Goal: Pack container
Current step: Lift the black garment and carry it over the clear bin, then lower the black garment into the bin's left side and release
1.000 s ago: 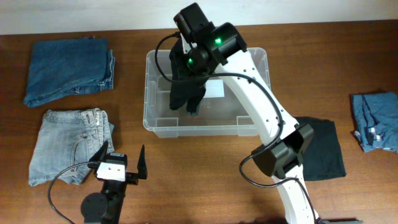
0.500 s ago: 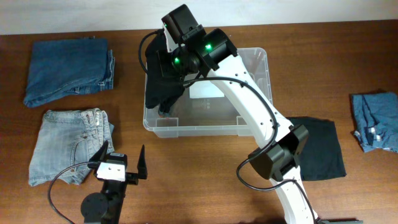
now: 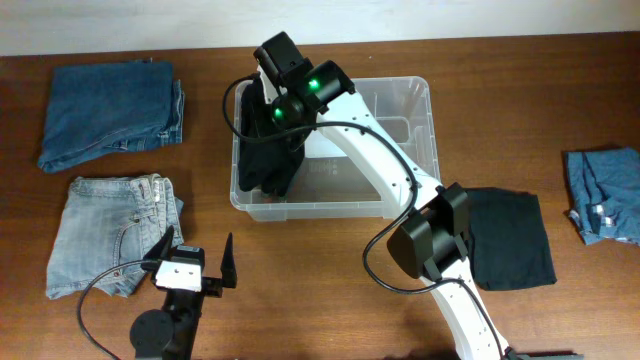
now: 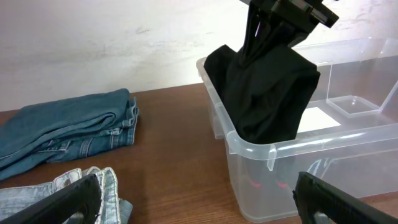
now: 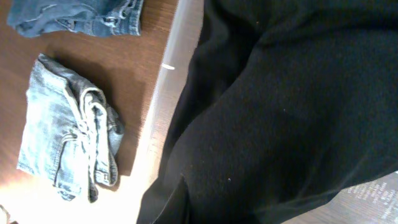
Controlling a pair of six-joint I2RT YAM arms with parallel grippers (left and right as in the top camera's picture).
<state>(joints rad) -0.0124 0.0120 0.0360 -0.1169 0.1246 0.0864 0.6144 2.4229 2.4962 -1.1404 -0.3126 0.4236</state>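
Observation:
The clear plastic container (image 3: 415, 90) stands at the table's middle. My right gripper (image 3: 282, 108) is shut on a black garment (image 3: 265, 155) and holds it hanging at the container's left end, its lower part inside against the left wall. In the left wrist view the black garment (image 4: 267, 93) rises above the container's rim (image 4: 249, 144). In the right wrist view the garment (image 5: 298, 112) fills the centre and right of the frame and hides the fingers. My left gripper (image 3: 195, 268) is open and empty near the table's front edge, its fingers (image 4: 199, 205) at the frame's bottom corners.
Folded dark blue jeans (image 3: 112, 112) lie at the back left, light blue jeans (image 3: 115, 235) in front of them. A second black garment (image 3: 510, 238) lies flat to the right of the container. A blue garment (image 3: 605, 195) lies at the far right.
My right arm has swung left with the black garment, from the middle of the container to its left end, and lowered it. The left arm has not moved.

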